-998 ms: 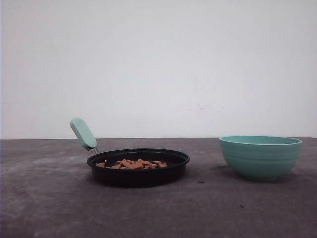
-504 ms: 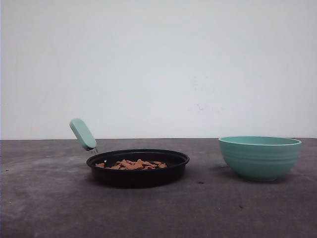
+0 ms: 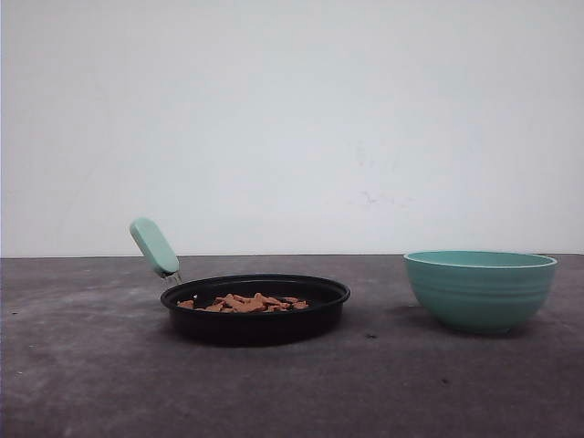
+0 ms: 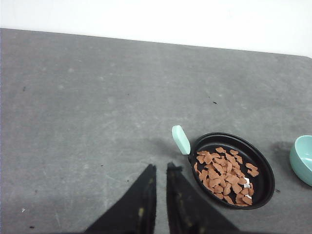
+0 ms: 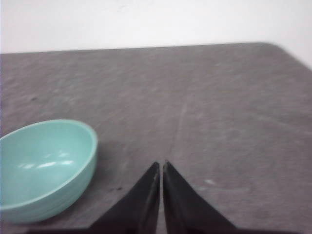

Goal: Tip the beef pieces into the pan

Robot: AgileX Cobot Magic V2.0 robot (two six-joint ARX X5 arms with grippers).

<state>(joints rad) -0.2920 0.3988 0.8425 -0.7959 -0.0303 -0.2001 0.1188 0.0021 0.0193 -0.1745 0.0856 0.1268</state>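
Right, your left gripper [image 4: 157,168] and right gripper [image 5: 160,165] sit pinched together, holding nothing. Reddish-brown beef pieces [image 3: 245,302] already fill the shallow black mint-handled pan [image 3: 255,310], mid-tabletop; teal ribbed bowl [image 3: 480,288] stands empty near the right edge. Keep both arms clear; nothing needs nudging.

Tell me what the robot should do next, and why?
Probably nothing more than keeping both arms back. The beef pieces already lie in the pan, the teal bowl looks empty, and both the left tool and right tool are shut, holding nothing.
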